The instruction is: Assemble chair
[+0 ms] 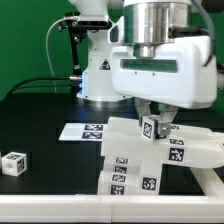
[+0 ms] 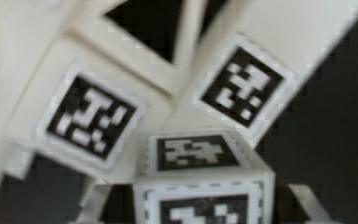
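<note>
The chair is mostly put together from white parts on the dark surface [image 1: 40, 130]. A small cube [image 1: 150, 127] with a black-and-white tag sits between the fingers of the pincer [image 1: 152, 126], on top of a group of flat tagged parts [image 1: 140, 160]. These parts spread from the cube toward 7 o'clock and 3 o'clock in the exterior view. In the wrist view the cube [image 2: 197, 175] lies against two tilted tagged panels [image 2: 105, 110]. A second cube [image 1: 13, 163] stands alone, well apart at 9 o'clock. The marker board [image 1: 82, 131] lies just beside the group, at 10 o'clock. The pincer fingers stand close on both sides of the cube; I cannot tell if they already press it.
</note>
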Robot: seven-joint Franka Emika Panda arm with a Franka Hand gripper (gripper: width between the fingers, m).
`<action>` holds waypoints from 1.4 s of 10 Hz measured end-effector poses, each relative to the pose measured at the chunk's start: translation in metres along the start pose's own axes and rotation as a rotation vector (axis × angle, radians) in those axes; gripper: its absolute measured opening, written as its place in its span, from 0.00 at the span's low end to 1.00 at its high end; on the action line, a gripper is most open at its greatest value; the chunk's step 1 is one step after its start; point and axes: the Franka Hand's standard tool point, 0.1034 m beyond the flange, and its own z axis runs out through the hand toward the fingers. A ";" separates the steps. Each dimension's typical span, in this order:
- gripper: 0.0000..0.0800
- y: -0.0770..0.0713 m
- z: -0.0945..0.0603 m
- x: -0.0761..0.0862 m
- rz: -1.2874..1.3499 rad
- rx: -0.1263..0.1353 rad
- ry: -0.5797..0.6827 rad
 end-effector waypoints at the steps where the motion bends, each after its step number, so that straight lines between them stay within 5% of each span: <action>1: 0.36 0.000 0.000 -0.001 0.062 0.001 -0.003; 3: 0.36 -0.001 0.001 -0.002 0.190 0.004 -0.010; 7: 0.36 -0.003 0.001 0.011 0.683 0.064 -0.060; 12: 0.36 -0.004 0.002 0.008 0.813 0.064 -0.069; 14: 0.71 -0.003 0.002 0.008 0.813 0.064 -0.069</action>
